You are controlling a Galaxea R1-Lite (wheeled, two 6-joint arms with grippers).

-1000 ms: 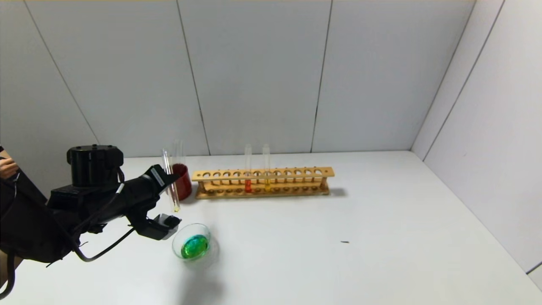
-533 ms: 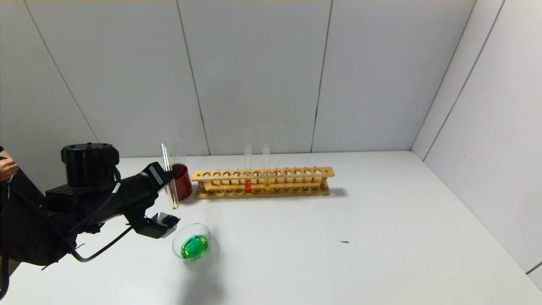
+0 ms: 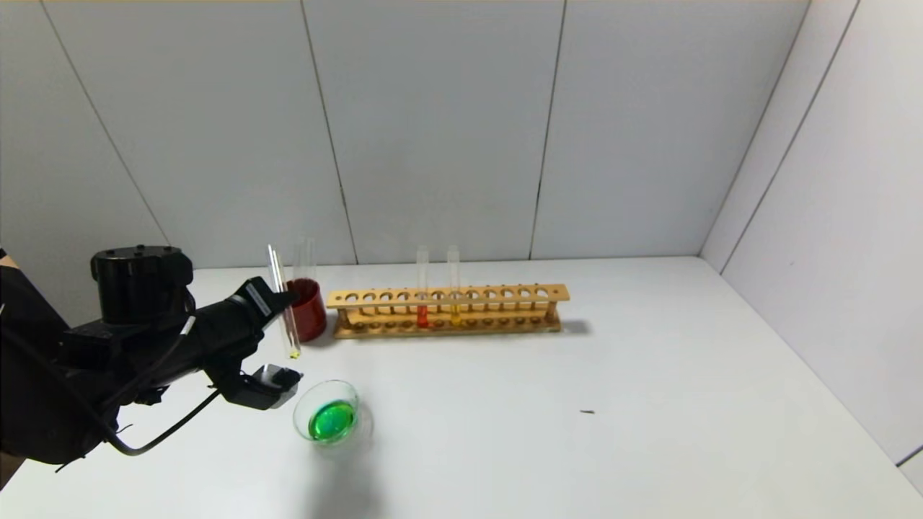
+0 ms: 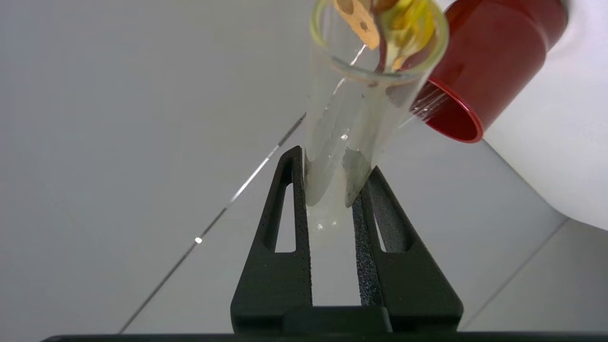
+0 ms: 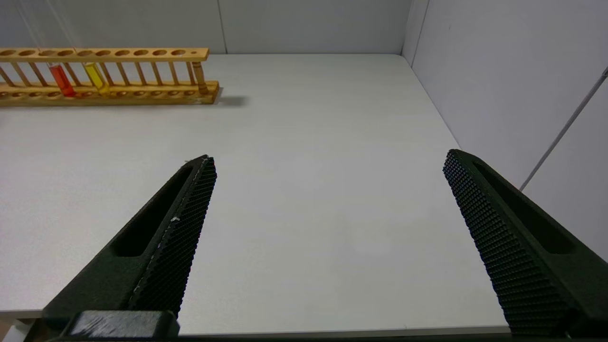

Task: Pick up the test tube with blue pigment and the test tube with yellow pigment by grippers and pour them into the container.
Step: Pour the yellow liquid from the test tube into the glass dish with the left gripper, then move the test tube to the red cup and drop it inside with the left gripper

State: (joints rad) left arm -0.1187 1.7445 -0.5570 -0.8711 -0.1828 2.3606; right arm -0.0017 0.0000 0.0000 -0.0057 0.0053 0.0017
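Observation:
My left gripper [image 3: 283,301] is shut on the test tube with yellow pigment [image 3: 283,303]. The tube is tipped mouth down and almost empty, with a yellow trace at its rim, and hangs left of and behind the container. In the left wrist view the fingers [image 4: 297,190] clamp the glass tube [image 4: 351,109]. The container [image 3: 324,385] is a clear dish holding green liquid. No tube with blue liquid shows. An empty clear tube [image 3: 304,259] stands in the red cup [image 3: 310,310]. My right gripper [image 5: 327,161] is open and empty over the table's near right edge.
A wooden rack [image 3: 447,310] stands behind the dish with a red-orange tube [image 3: 422,306] and a tube of yellow liquid [image 3: 454,306]. In the left wrist view the red cup [image 4: 484,71] is close beside the held tube. A small dark speck [image 3: 588,411] lies to the right.
My left arm has moved a little to the left and up with the tube, away from the dish. The right arm has not moved.

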